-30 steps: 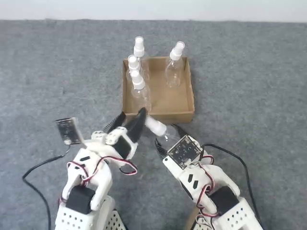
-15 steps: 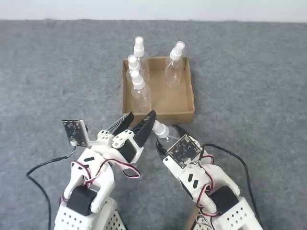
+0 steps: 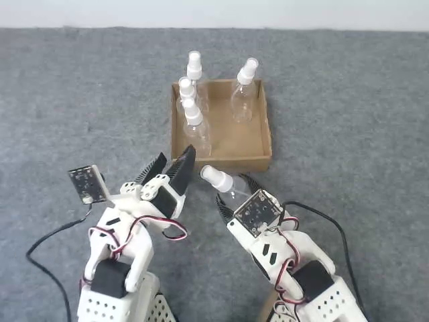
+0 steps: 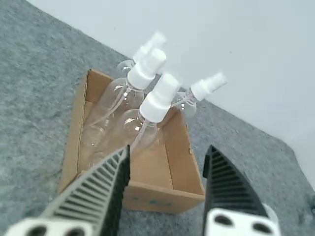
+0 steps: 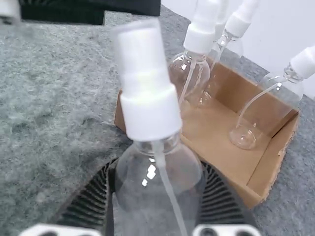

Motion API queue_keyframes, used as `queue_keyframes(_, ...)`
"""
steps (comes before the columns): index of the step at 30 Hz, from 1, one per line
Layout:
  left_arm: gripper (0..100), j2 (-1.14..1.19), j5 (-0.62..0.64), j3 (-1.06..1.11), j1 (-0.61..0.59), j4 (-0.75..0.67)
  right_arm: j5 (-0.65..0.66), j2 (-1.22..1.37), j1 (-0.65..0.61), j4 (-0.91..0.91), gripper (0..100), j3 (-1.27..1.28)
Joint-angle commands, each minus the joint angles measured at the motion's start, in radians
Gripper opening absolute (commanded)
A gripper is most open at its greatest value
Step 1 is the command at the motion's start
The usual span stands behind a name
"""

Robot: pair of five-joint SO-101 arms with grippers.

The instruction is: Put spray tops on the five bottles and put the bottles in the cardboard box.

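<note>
Right jaws were clamped round the belly of the fifth bottle [image 3: 230,193], spray top [image 3: 216,177] on, just short of the cardboard box [image 3: 234,163]. I'd say the low grip left the top clear. Left jaws were wide open, empty, beside it. Four capped bottles [image 3: 194,127] stood in the box.

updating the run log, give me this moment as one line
left gripper: open, empty | right gripper: shut on fifth bottle, spray top on | cardboard box: four topped bottles inside | todo: box fifth bottle
</note>
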Motion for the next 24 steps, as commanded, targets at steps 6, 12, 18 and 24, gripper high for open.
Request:
queue_keyframes(6,22,-0.018,-0.051,0.016,0.126,-0.021,-0.012,-0.019,-0.004,-0.002,6.9,-0.005)
queue_keyframes(12,22,-0.018,-0.08,0.053,0.219,-0.017,-0.012,-0.019,-0.007,-0.002,6.9,-0.002)
queue_keyframes(18,22,-0.018,-0.101,0.074,0.285,-0.014,-0.011,-0.019,-0.007,-0.004,6.9,0.005)
queue_keyframes(24,22,-0.018,-0.103,0.068,0.338,0.029,-0.008,-0.019,-0.007,-0.005,6.9,0.006)
